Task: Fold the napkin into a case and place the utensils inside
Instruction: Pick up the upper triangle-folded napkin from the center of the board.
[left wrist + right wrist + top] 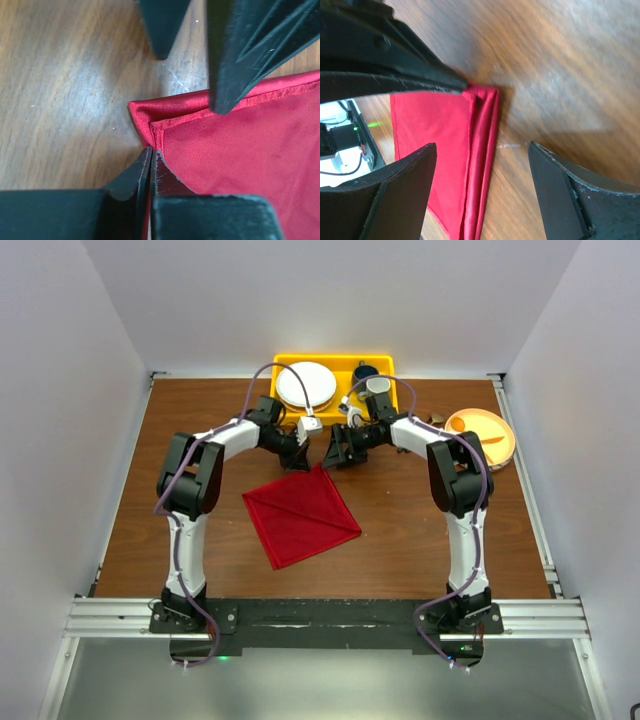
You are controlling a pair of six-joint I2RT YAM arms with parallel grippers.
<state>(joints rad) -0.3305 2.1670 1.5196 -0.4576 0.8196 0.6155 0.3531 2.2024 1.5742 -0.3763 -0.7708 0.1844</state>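
Item: napkin [300, 512], red, lying mid-counter [400, 540] as a folded diamond with one crease across it. At its far corner we count two hemmed layers.

Left pincer [151, 155]: fingers pressed together on that far corner, pinching the cloth.

Right pincer [482, 146]: fingers spread wide, straddling the same corner, holding nothing.

Far side: yellow tray [283, 363] with a white dish [304, 386]. Far right: an orange plate [505, 430].

Utensils: a spoon lying across the orange plate.

Step, as we judge it: folding in hand, case not yet formed. The next move calls for the right pincer to close beside the left as the left lets go of the corner.
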